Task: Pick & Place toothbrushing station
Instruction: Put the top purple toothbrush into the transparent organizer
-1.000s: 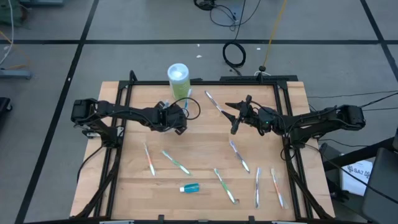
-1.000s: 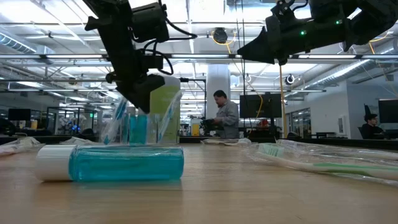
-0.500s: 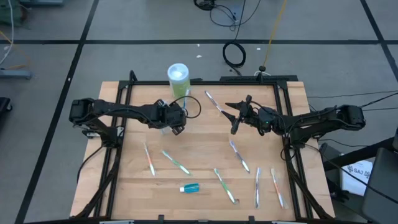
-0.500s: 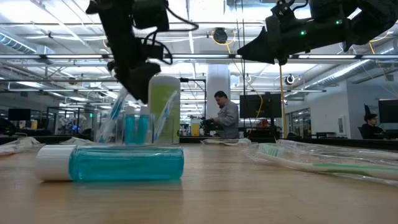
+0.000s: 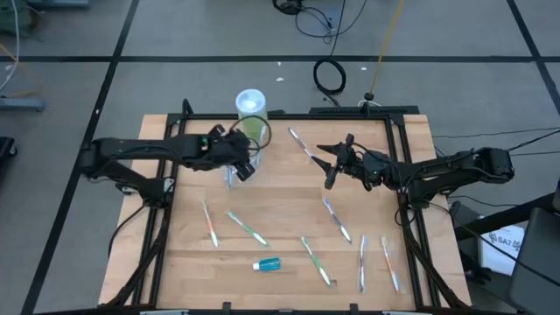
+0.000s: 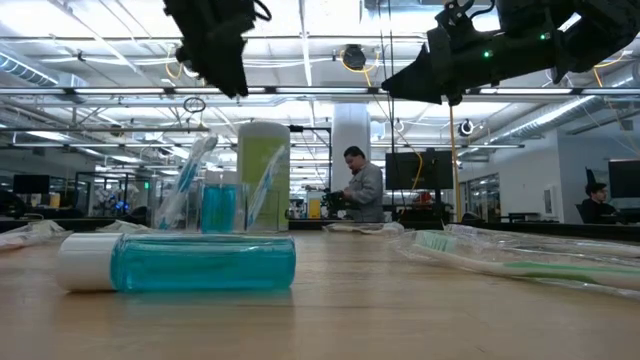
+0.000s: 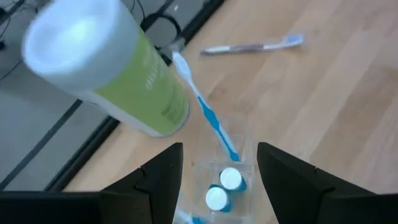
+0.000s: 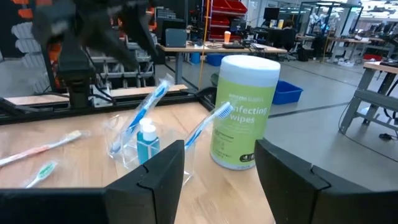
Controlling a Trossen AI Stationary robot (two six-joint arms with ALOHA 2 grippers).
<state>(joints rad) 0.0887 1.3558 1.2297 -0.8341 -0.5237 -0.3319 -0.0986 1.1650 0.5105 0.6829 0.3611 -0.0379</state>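
A small clear cup (image 7: 219,182) stands on the wooden table next to a green wipes canister (image 7: 106,68). It holds two small bottles of blue mouthwash with white caps (image 7: 224,186) and blue toothbrushes (image 7: 208,115) that lean on its rim; it also shows in the right wrist view (image 8: 149,149) and the low view (image 6: 220,205). My left gripper (image 7: 219,149) hovers open above the cup, well clear of it (image 6: 222,70). My right gripper (image 5: 325,166) hangs open and empty in the air right of table centre. One small bottle of blue mouthwash lies near the front edge.
Several loose toothbrushes lie on the table: one at the far middle (image 5: 302,144), two at front left (image 5: 210,225) (image 5: 248,228), others at front right (image 5: 335,219) (image 5: 362,262) (image 5: 389,264). People stand in the room behind the table (image 6: 365,190).
My left gripper has risen from beside the cup to well above it and gone a little toward the table's far-left. The cup and what is in it stay where they were.
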